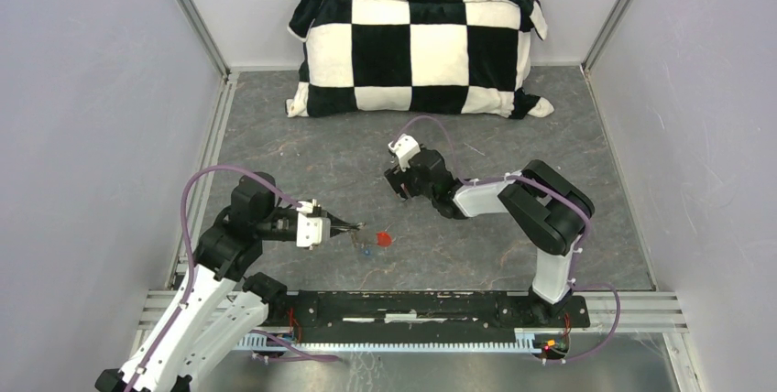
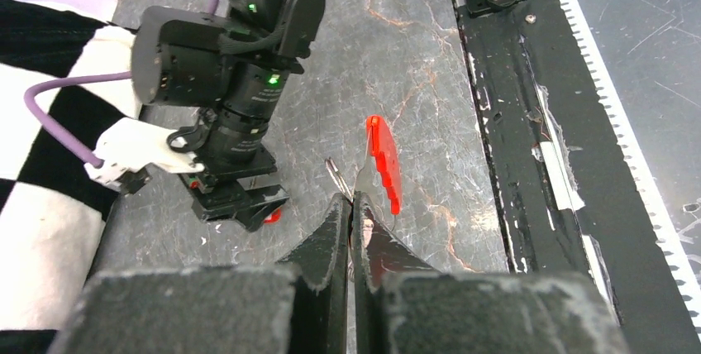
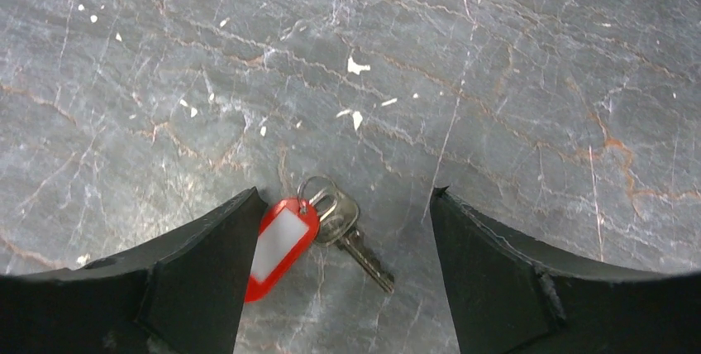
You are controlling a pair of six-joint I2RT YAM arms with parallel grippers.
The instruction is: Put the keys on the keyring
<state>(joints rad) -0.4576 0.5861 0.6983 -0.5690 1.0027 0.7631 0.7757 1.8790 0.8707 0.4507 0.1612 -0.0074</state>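
Top view: the left gripper (image 1: 355, 226) hangs low over the table (image 1: 513, 136), with a red tag (image 1: 383, 239) just beside its tip. The right gripper (image 1: 396, 186) points down farther back, and a pillow (image 1: 417, 53) lies at the far wall.

Left wrist: the fingers (image 2: 331, 238) are pressed together on a silver loop (image 2: 334, 174), the red tag alongside.

Right wrist: the fingers (image 3: 207, 246) stand apart. A key (image 3: 357, 242) with a red-and-white tag (image 3: 279, 248) lies on the table between them.

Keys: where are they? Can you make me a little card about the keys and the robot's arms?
Left end effector: shut, seemingly pinching a thin silver piece with a red tag
Right end effector: open, over the table
Key: flat, between its fingers, on a small ring with a red-and-white tag
Pillow: checkered, at the far end
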